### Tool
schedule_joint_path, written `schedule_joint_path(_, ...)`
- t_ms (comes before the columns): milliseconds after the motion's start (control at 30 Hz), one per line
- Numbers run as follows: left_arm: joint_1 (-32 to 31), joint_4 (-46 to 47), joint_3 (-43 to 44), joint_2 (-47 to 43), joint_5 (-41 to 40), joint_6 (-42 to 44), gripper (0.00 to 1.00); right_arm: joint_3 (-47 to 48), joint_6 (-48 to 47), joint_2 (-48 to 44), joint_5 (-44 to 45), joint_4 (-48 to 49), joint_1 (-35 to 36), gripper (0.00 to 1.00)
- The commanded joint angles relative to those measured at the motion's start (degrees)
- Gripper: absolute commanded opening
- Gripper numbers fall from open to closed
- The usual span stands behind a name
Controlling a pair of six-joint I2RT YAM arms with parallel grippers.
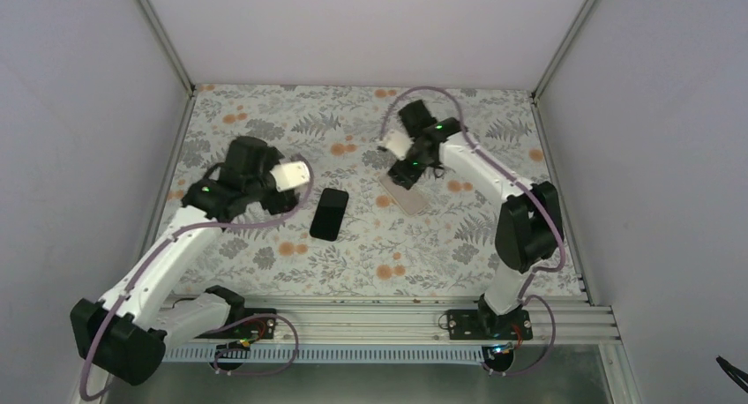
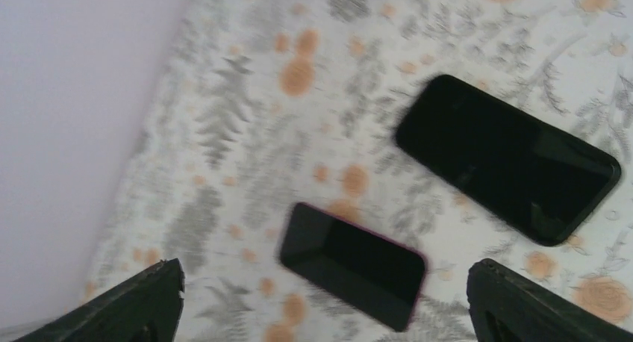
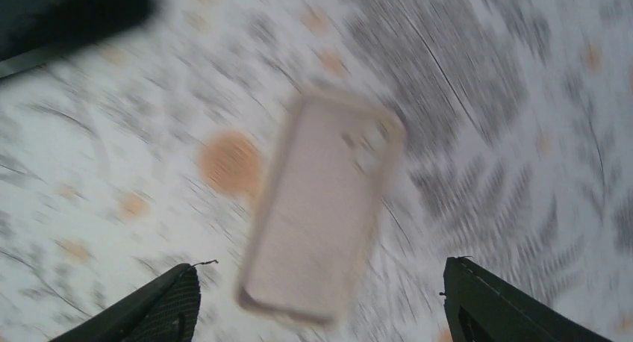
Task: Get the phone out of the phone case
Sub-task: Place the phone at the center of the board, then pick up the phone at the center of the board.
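Floral table (image 1: 423, 254) bears black phone (image 1: 329, 213) lying apart from pale case (image 1: 404, 195)

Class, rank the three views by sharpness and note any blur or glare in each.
Top external: sharpest, evenly lit. Left wrist: slightly soft, faint reflections on the black phone. Right wrist: worst, motion blur smears the pale case and the floral tabletop.

both arms same build: white tube links (image 1: 168, 254), chunky black joint housings (image 1: 527, 226). a mauve cable (image 1: 423, 89) loops loose outside each arm, base to wrist. small green leds (image 1: 205, 190) lit near the wrists. black base plates (image 1: 485, 323). fingers (image 3: 160, 305) matte black, wedge-shaped, fine ribbed face.
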Motion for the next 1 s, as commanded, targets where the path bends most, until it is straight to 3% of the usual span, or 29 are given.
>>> schedule_joint_path(0, 6.08, -8.9, 10.21, -3.17, 6.58, -3.5, 0.98, 1.45, 0.28, 1.6, 0.79, 7.13, 9.74, 0.81)
schedule_joint_path(133, 10.76, -6.1, 15.1, -5.24, 6.93, -5.92, 1.0, 4.65, 1.33, 6.66, 0.87, 13.05, 17.1, 0.83)
schedule_joint_path(267, 13.92, 0.3, 14.06, -7.13, 4.77, -8.85, 1.0, 10.01, 2.42, 13.13, 1.97, 18.82, 23.01, 0.83)
schedule_joint_path(433, 14.84, 5.54, 11.43, -7.1, -0.08, -12.41, 1.0, 13.92, 2.1, 19.88, 3.74, 25.01, 29.61, 0.84)
schedule_joint_path(633, 15.42, 7.02, 8.98, -8.17, -2.45, -12.85, 1.0, 19.67, 0.42, 28.41, 8.09, 25.03, 34.31, 0.84)
schedule_joint_path(767, 16.12, 7.09, 7.41, -9.81, -2.0, -12.26, 1.0, 16.82, 0.27, 28.1, 10.95, 26.59, 34.71, 0.84)
schedule_joint_path(967, 17.18, 8.08, 5.58, -10.84, -0.5, -12.48, 1.0, 2.63, -3.42, 20.88, 20.96, 34.07, 33.89, 0.85)
